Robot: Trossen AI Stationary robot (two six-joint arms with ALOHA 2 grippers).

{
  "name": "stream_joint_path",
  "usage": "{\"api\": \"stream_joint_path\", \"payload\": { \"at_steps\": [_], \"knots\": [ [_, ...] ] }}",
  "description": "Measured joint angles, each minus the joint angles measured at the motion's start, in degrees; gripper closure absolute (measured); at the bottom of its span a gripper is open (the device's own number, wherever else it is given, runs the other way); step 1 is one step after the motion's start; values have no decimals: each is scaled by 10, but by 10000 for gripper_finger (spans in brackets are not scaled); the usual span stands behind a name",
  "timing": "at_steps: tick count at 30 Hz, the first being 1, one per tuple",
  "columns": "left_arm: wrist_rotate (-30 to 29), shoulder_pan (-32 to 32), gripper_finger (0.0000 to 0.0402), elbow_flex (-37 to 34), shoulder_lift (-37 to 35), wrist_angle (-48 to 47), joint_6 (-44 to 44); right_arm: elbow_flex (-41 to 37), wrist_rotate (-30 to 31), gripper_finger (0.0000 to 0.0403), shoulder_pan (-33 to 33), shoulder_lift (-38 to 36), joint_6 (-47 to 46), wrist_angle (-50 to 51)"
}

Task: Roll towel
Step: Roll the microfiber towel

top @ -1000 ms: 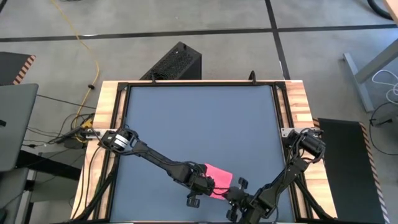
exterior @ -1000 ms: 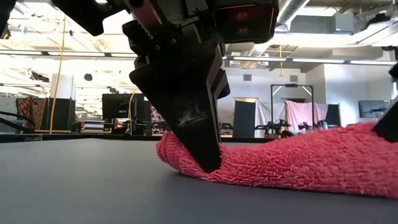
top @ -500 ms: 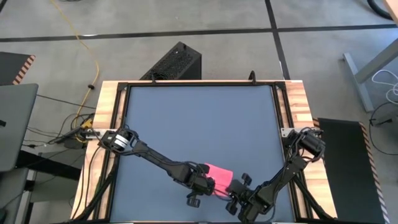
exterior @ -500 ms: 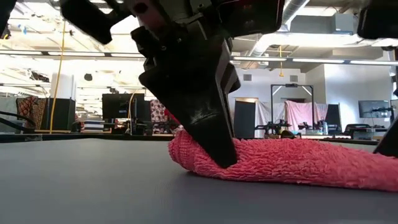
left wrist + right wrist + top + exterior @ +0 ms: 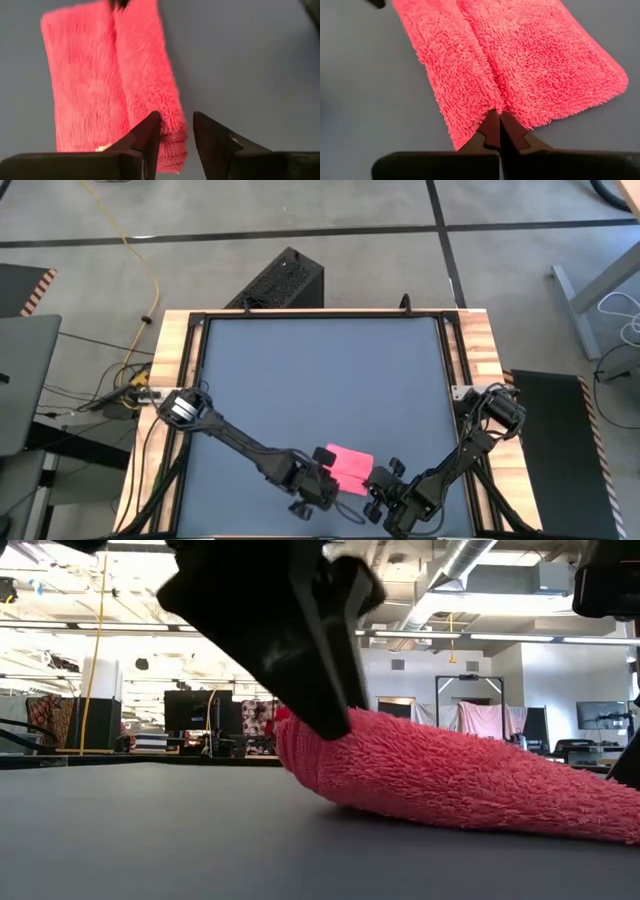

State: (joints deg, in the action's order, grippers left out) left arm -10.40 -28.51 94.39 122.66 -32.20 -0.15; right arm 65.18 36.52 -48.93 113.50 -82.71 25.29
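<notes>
Towel: we see our right end effector pinching its edge; left end effector parted, astride it.

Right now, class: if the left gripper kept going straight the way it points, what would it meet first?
The left gripper, jaws slightly apart, points along the pink towel. The towel's near edge already lies between its fingertips, so it would probably meet the towel first, though depth is unclear.

left gripper jaws parted, lifted off towel
</notes>
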Motion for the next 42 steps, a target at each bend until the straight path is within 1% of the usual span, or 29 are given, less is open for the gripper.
{"api": "stream_joint_path", "payload": {
  "at_steps": [2,5,9,10,11,15,19,22,25,29,32,36,38,42],
  "knots": [
    [-25,-13,295,0,0,17,12,0,0,390,0,0,0,-1],
    [-80,-31,295,0,2,40,30,-1,-2,389,0,1,-5,0],
    [-197,-49,295,0,3,43,33,-1,-5,389,0,1,-11,-1],
    [-220,-52,294,0,3,47,34,-1,-6,389,0,1,-15,-1],
    [-230,-55,294,0,3,58,39,-1,-7,388,0,1,-16,-1],
    [-198,-59,293,1,18,117,99,-1,-10,388,0,1,-18,-1],
    [-194,-57,287,-1,44,148,173,-1,-20,388,5,1,-15,-1],
    [-201,-55,273,0,47,163,187,-1,-22,388,6,1,-14,-1],
    [-215,-55,251,0,50,154,201,-1,-22,387,6,2,-10,-2],
    [-223,-52,221,0,50,149,201,-1,-22,387,6,2,-8,-1],
    [-231,-41,208,-1,50,131,176,-1,-21,387,6,2,-8,-5],
    [-219,-31,203,-8,50,130,136,-1,-21,387,5,2,-8,-4],
    [-197,-30,203,-8,50,131,130,-1,-21,387,6,2,-8,-4],
    [-193,-34,203,-8,50,135,127,-1,-21,387,6,2,-8,-3]
  ]
}}
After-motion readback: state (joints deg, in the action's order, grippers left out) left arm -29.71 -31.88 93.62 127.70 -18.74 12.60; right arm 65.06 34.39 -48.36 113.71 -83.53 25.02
